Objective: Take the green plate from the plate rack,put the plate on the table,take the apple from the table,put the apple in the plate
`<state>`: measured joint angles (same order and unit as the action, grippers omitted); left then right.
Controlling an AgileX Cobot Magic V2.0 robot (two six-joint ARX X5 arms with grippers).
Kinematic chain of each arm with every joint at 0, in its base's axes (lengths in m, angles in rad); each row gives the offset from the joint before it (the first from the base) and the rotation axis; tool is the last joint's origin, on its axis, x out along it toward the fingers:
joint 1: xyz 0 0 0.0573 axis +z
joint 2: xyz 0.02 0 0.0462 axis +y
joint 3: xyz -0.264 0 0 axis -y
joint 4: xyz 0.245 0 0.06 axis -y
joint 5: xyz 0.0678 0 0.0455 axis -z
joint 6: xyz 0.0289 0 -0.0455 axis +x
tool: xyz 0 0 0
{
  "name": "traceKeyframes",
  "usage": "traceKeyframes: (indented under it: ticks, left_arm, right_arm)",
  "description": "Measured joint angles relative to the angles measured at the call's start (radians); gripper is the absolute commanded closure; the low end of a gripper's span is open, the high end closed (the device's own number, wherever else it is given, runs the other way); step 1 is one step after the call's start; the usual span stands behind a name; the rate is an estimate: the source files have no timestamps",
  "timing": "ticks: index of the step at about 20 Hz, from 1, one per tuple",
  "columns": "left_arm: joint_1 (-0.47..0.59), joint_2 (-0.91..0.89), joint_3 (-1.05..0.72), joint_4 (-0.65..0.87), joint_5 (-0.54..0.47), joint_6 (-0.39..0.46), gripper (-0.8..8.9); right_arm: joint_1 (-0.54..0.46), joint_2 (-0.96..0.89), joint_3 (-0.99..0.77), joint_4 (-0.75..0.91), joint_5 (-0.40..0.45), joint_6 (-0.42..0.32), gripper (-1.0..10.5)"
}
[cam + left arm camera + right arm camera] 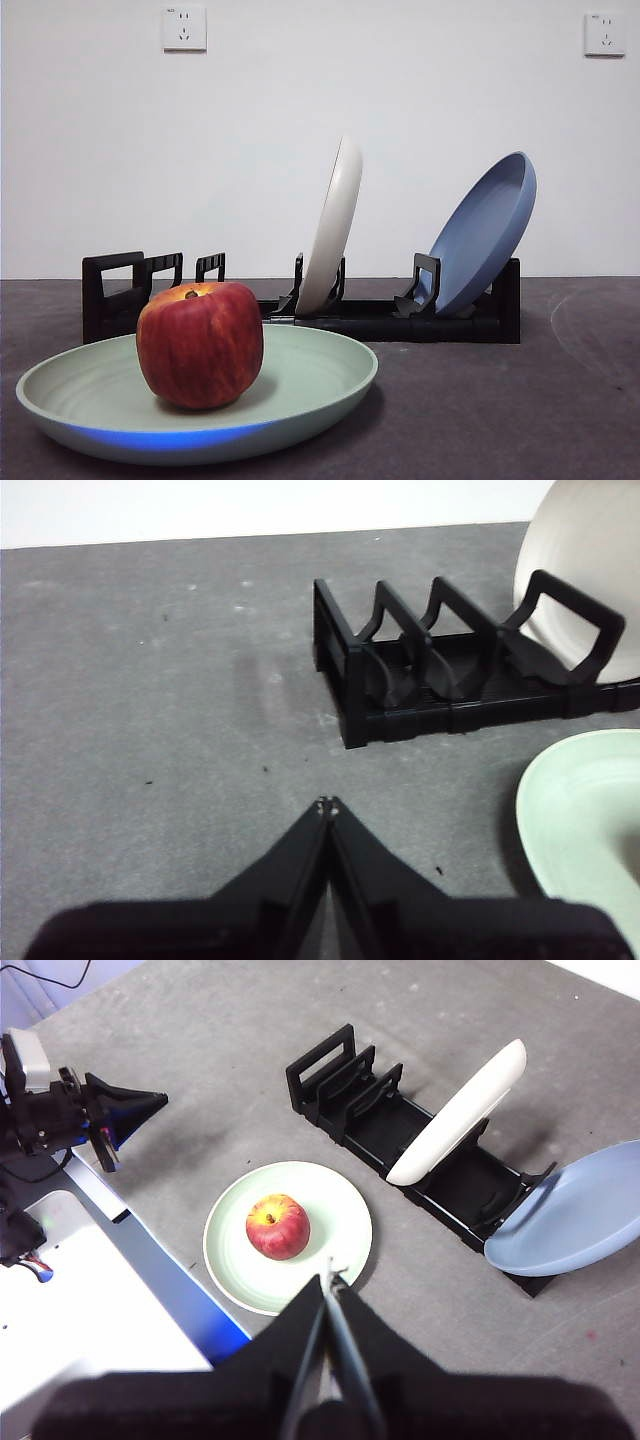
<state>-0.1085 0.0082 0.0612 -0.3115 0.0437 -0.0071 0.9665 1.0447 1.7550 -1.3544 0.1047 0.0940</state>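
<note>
The green plate [310, 385] lies flat on the table [500, 410] in front of the plate rack [400, 318]. The red apple [200, 343] stands upright in the plate. The right wrist view shows the apple [277, 1226] in the plate [335, 1222] from above, with the rack [440, 1175] beyond it. My right gripper [329, 1278] is shut and empty, high above the plate's edge. My left gripper [327, 804] is shut and empty over bare table, with the rack's handle end [350, 680] and the plate's rim [560, 810] beside it. The left arm also shows in the right wrist view [120, 1110].
A cream-white plate [333, 225] and a blue plate [485, 235] lean in the rack's slots. The rack's slots at the handle end hold nothing. A white and blue stand [90, 1290] lies at the table's edge near the left arm.
</note>
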Motion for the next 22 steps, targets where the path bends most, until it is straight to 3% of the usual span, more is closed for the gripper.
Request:
traceKeyframes:
  ticks: [18, 22]
  left_arm:
    - [0.001, 0.105, 0.0, 0.0, 0.0, 0.001, 8.17]
    - [0.001, 0.132, 0.0, 0.002, 0.0, 0.001, 8.17]
  right_arm:
    - [0.0, 0.0, 0.0, 0.0, 0.001, 0.0, 9.5]
    - [0.0, 0.006, 0.0, 0.001, 0.039, -0.002, 9.5]
